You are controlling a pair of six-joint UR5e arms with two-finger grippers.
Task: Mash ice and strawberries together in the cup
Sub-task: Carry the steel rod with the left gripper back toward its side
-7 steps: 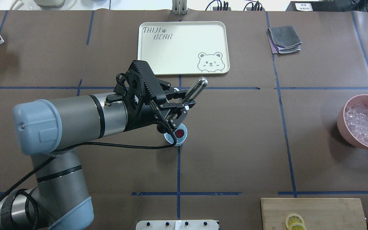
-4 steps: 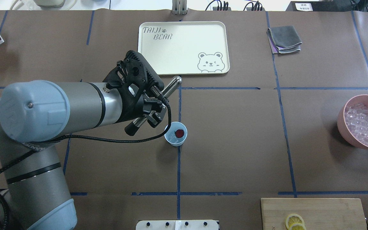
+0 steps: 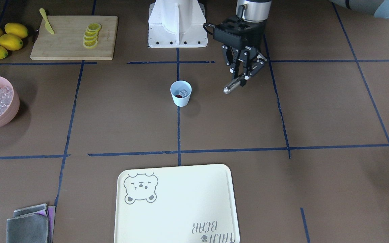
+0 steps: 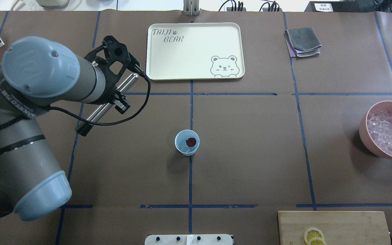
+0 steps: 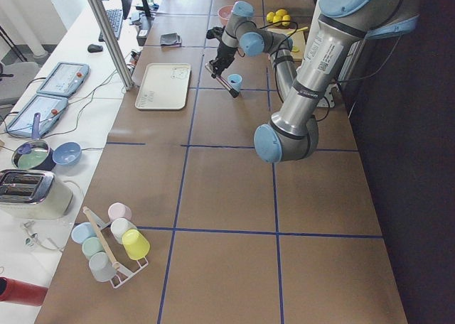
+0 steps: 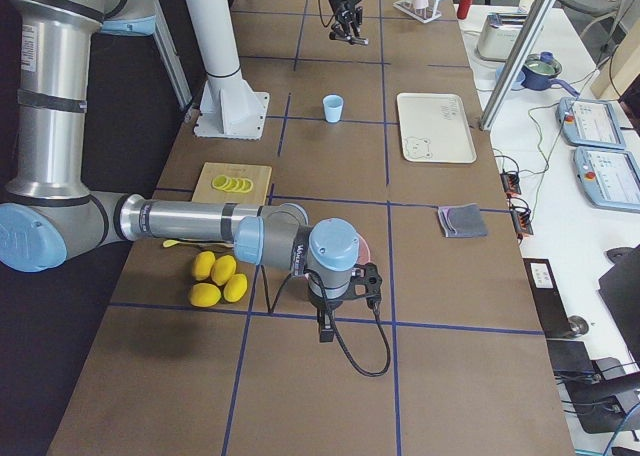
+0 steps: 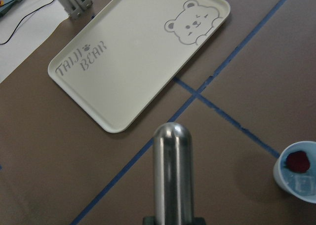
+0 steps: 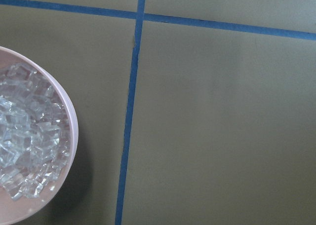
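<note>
Now, muddler held aloft, wide of the cup
Front view: the left gripper (image 3: 244, 78) clamps the steel muddler (image 3: 233, 86), with the cup (image 3: 181, 96) well off its tip. Overhead: strawberry (image 4: 191, 141) and ice (image 4: 183, 147) lie inside. Wrist view: it should carry the rod on away from the cup, then set it down.

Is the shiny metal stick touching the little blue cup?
Apart. The overhead view shows bare brown table between the metal stick and the blue cup.

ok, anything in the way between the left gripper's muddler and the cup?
Nothing visible. Only brown table lies between the steel muddler in the left gripper and the pale blue cup. Its mouth is uncovered.
</note>
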